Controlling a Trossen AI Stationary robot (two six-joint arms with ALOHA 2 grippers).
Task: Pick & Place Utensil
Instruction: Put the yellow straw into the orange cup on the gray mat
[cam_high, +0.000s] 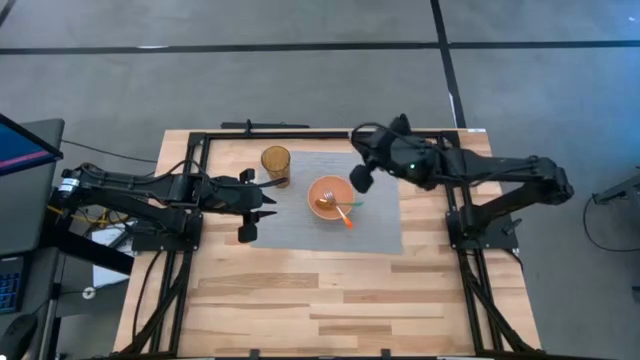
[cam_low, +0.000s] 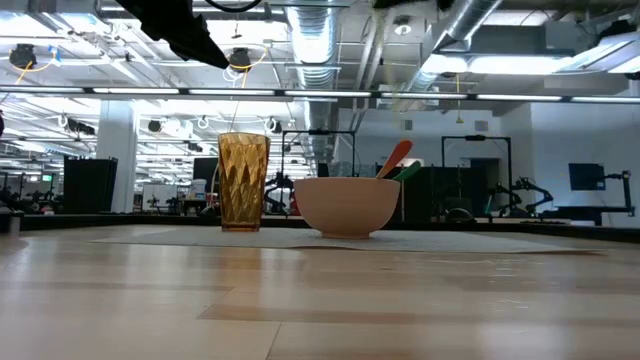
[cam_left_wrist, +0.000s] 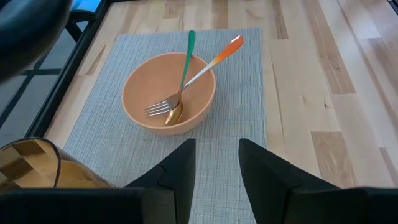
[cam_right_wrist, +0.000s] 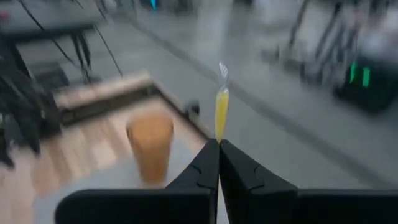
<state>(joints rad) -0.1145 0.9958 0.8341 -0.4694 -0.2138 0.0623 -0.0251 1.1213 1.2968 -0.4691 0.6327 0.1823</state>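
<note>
An orange bowl stands on the grey placemat. In it lie a fork with an orange handle and a spoon with a green handle; both handles lean on the rim. An amber cup stands upright to the bowl's left. My right gripper hovers over the bowl's far right side, shut on a yellow-handled utensil. My left gripper is open above the mat's left edge, near the cup, and faces the bowl. My right gripper pinches the yellow-handled utensil between its two fingertips. The yellow handle sticks out beyond the fingertips, in line with the fingers, and ends in a pale tip. The utensil is lifted clear of the table.
A black frame runs along the table's far, left and right sides. The bare wooden tabletop stretches toward the near edge. A monitor stands off the table's left side.
</note>
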